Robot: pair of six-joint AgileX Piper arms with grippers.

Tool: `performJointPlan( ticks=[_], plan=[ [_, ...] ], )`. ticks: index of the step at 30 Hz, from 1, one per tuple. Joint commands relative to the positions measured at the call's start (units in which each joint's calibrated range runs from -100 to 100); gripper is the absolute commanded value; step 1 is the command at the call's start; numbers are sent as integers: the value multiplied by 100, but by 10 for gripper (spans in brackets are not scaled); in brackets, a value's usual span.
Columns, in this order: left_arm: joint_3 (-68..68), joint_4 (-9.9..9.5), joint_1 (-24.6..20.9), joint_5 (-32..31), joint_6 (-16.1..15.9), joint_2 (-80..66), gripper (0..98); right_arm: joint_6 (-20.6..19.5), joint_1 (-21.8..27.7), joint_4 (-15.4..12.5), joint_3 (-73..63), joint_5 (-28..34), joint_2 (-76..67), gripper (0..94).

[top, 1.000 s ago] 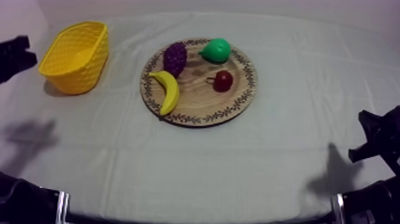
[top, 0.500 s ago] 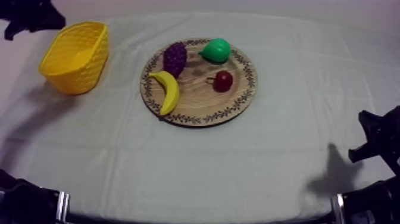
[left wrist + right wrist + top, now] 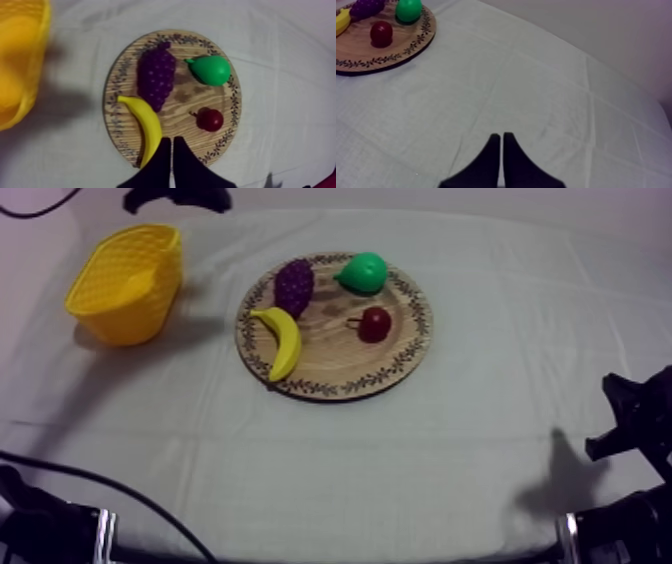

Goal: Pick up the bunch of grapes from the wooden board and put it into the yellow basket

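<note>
Four fruits on one board (image 3: 398,360): grapes (image 3: 293,285), banana (image 3: 282,340), pear (image 3: 363,272), small red fruit (image 3: 375,324); one basket (image 3: 112,313); left hand (image 3: 172,141), right hand (image 3: 501,135) clenched

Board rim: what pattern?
Dark leaf-vine border round the wooden board, clearest in the left wrist view.

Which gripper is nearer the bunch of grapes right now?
Left. The left gripper points down at the wooden board by the banana, with the bunch of grapes just past it. The right gripper sits over bare cloth, far off to the board's side.
</note>
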Motion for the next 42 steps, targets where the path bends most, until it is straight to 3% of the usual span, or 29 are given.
performJointPlan(
  ticks=[1, 9, 14, 30, 37, 42],
  plan=[
    [-534, -25, 138, 81, 13, 517, 1, 2, -1, -1, 0, -1, 0, 3],
    [-1603, -107, 316, 487, 32, 1507, 7, 2, -1, -1, 0, -1, 0, 3],
    [-1812, -123, 310, 582, 55, 1805, 60, 2, -1, -1, 0, -1, 0, 3],
    [-2237, -132, 376, 711, -163, 2127, 630, 2, -1, -1, 0, -1, 0, 3],
    [-2183, -138, 343, 744, -190, 2164, 775, 2, -1, -1, 0, -1, 0, 3],
    [-2068, -146, 282, 764, -203, 2186, 817, 2, -1, -1, 0, -1, 0, 3]
  ],
)
